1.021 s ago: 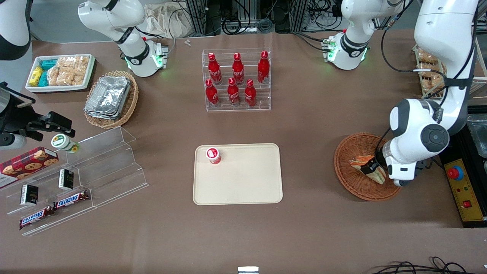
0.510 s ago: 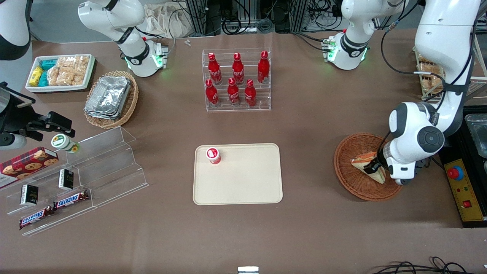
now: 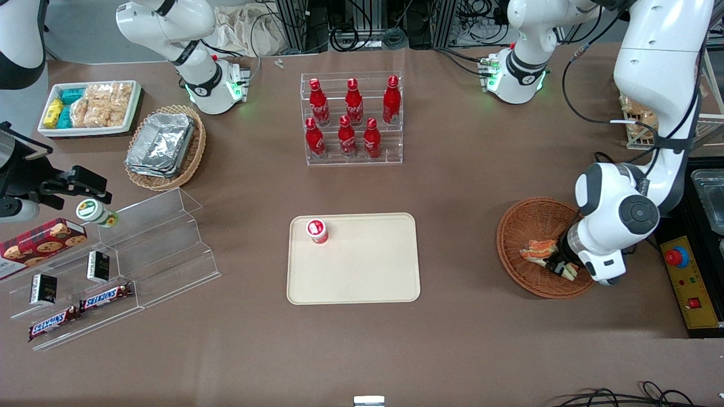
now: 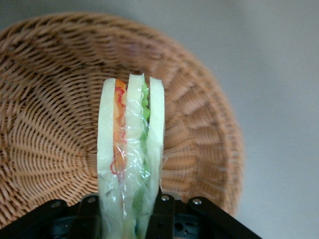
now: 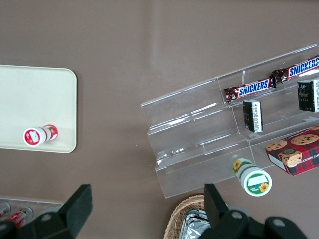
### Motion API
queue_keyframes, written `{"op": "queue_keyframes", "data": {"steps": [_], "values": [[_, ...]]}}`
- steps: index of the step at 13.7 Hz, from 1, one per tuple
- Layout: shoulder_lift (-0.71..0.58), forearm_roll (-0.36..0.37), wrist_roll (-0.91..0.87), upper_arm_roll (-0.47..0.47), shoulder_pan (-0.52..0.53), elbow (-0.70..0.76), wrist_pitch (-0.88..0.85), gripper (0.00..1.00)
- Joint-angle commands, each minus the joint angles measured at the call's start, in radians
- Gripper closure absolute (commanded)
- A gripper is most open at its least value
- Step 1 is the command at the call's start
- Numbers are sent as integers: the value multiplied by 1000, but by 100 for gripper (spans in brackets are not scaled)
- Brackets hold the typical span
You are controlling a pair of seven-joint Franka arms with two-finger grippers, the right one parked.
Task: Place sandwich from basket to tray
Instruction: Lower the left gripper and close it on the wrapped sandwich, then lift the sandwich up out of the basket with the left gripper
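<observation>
One step done: sandwich (image 4: 130, 154) clamped in gripper (image 3: 557, 264) over basket (image 3: 517, 226); carry to tray (image 3: 367, 271) outstanding.

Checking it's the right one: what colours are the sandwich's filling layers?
Orange-red and green between pale bread, clearest in the left wrist view.

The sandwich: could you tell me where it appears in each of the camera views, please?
Front view: the sandwich is over the basket, held by the gripper.
Left wrist view: the sandwich stands edge-on between the gripper's fingers, basket beneath.
Right wrist view: not in it.
Shared landmark: the basket.
</observation>
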Motion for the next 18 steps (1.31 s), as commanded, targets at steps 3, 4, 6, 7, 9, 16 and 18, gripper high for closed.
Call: {"op": "queue_keyframes", "data": {"steps": [3,4,6,7,9,16,18], "values": [[-90,19,-26,-34,1,220,-350,100],[-91,11,-8,-46,1,292,-444,100],[-88,-30,47,-72,4,473,-655,100],[-87,-60,98,-77,6,550,-735,100],[-105,-94,197,-89,4,624,-814,100],[-59,-121,529,-334,-12,693,-768,100],[-3,-107,520,-336,-86,693,-718,100]]}}
